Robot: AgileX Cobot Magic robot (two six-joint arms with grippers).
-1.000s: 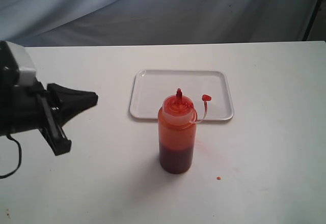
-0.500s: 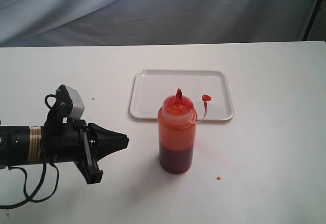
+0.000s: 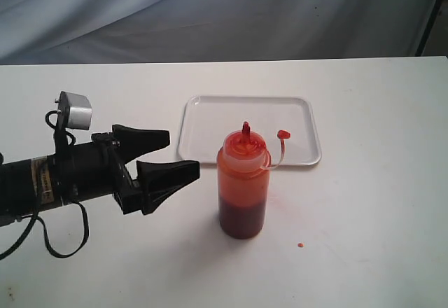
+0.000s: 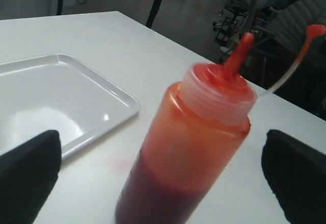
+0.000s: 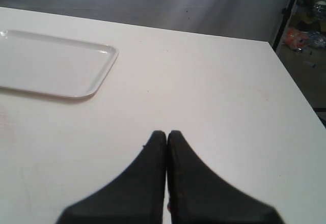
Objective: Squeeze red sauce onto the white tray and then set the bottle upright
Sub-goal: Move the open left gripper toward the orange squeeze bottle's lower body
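Observation:
The bottle [image 3: 242, 182] stands upright on the table just in front of the white tray [image 3: 210, 120], its red nozzle up and its tethered cap [image 3: 283, 134] hanging to the side. Red sauce [image 3: 242, 217] shows dark through its lower part. My left gripper [image 3: 182, 152] is open, a short way left of the bottle and pointing at it, touching nothing. In the left wrist view the bottle [image 4: 198, 132] fills the gap between the two black fingers [image 4: 28, 173], with the tray [image 4: 51, 96] beyond. My right gripper [image 5: 167, 133] is shut and empty over bare table, and the tray [image 5: 51, 63] lies beyond it.
A small red drop [image 3: 300, 245] lies on the white table to the right of the bottle, and a faint red smear [image 3: 281, 203] marks the table beside it. A grey cloth backdrop hangs behind the table's far edge.
My left arm has swung right towards the bottle and its jaws have gone from shut to wide open. The bottle and the tray have not moved.

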